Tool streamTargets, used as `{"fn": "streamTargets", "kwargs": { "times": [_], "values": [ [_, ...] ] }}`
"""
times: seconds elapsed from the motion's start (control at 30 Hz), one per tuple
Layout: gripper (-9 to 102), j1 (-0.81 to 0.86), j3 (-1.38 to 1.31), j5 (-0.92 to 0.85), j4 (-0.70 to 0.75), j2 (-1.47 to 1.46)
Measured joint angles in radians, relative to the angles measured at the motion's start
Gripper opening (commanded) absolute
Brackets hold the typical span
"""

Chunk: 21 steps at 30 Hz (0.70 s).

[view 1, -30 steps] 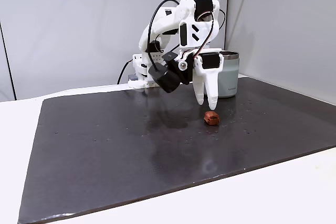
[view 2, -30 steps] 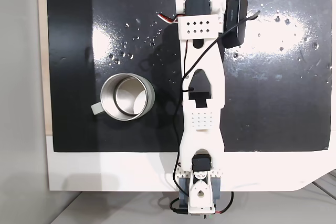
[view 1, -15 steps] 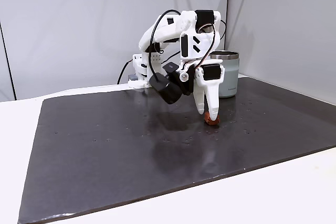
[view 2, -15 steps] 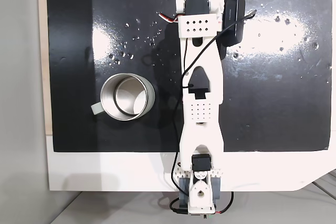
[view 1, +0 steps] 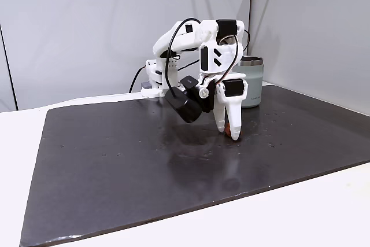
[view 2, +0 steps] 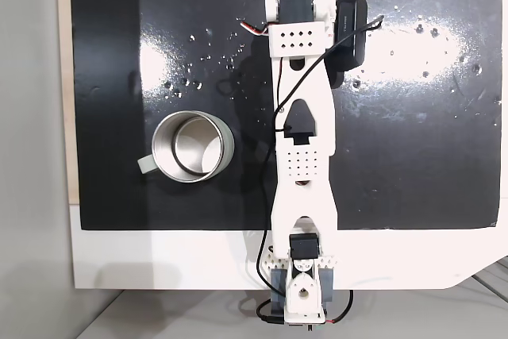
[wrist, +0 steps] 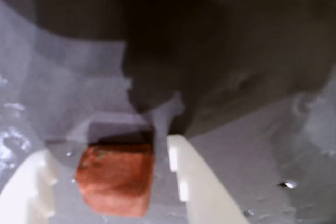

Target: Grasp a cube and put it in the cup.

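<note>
The terracotta cube (wrist: 115, 182) lies on the dark mat between the two white fingers (wrist: 191, 182) of my gripper (wrist: 107, 153), which is open. A narrow gap shows between the cube and the right finger. In a fixed view the gripper (view 1: 228, 133) points down and reaches the mat, and the cube (view 1: 235, 131) peeks out behind a finger. The pale grey-green cup (view 1: 251, 83) stands upright just behind the gripper. From above, the cup (view 2: 226, 148) has a shiny steel rim and sits left of the arm (view 2: 303, 117), which hides the cube.
A dark, glossy mat (view 1: 115, 154) covers the white table (view 1: 300, 212). The arm's base (view 1: 151, 76) stands at the back edge. A black camera (view 1: 185, 105) hangs off the wrist to the left. Grey walls stand behind and to the right.
The gripper has come down from above the cube until its fingers straddle it at the mat. The cube and the cup have stayed in place.
</note>
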Motion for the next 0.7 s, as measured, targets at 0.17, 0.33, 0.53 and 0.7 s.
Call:
{"fn": "streamTargets", "kwargs": {
  "times": [0.17, 0.33, 0.53, 0.7],
  "values": [
    [23, -0.020, -0.012, -0.005, 0.000, -0.008],
    [23, -0.034, -0.012, -0.009, 0.000, -0.008],
    [23, -0.034, -0.012, -0.009, 0.000, -0.012],
    [16, -0.034, -0.012, -0.011, 0.000, -0.012]
  ]
}}
